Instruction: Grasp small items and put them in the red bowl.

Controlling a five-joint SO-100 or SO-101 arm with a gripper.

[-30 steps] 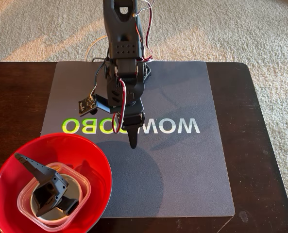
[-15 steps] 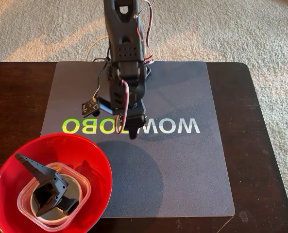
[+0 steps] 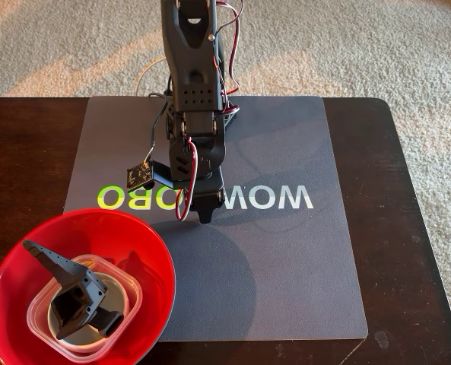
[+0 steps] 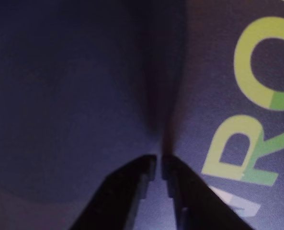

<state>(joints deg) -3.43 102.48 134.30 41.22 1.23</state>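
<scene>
Gripper [image 3: 206,218] hangs tip-down over the grey mat [image 3: 286,289], just below the printed lettering [image 3: 274,198] in the fixed view; in the wrist view its two black fingers [image 4: 132,184] stand almost together, only a thin slit between the tips, with nothing caught in them. Yellow-green letters [image 4: 264,72] on the mat fill the right of that wrist view. Red bowl [image 3: 12,289] sits at the lower left of the fixed view, overlapping the mat's corner and the dark wooden worktop [image 3: 27,152]. Inside it lies a clear square tub [image 3: 39,315], and within the tub a small white bowl [image 3: 119,293]. A black pointed part [image 3: 54,262] leans across them, its tip toward the bowl's left rim, with a dark grey piece [image 3: 69,312] beneath it. The mat around the gripper is bare. Beige carpet [image 3: 362,46] lies beyond the worktop.
</scene>
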